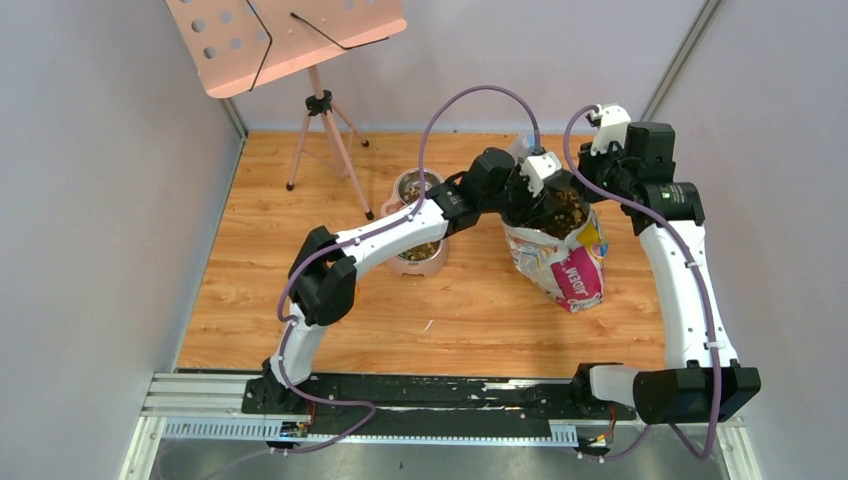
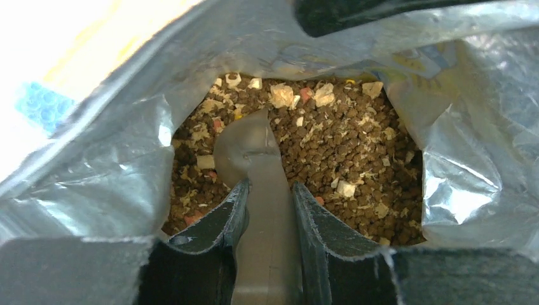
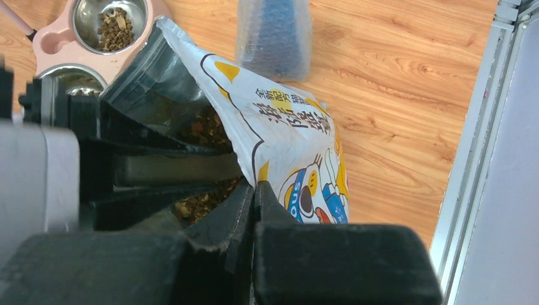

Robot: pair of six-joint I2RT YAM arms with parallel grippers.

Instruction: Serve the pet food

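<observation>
Bright, even overhead light; soft shadows on light wooden tabletop (image 1: pixel 480 310). Left wrist: glare blows out shiny silver-lined printed pet-food bag (image 2: pixel 95 171) upper left, near foreground blurred. Right wrist: foreground soft, mid-frame sharp.

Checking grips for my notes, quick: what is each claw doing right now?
Left claw: closed on the grey scoop, by its handle.
Right claw: shut, pinching the bag at its rim.

Scoop, bowl partly seen
The grey scoop (image 2: pixel 257 184) runs off the near edge of the left wrist view; overhead, the left arm (image 1: pixel 380 240) covers most of the near bowl (image 1: pixel 422 250); a blurred blue object (image 3: pixel 274 35) stands beyond the printed bag (image 3: pixel 286 127).
</observation>
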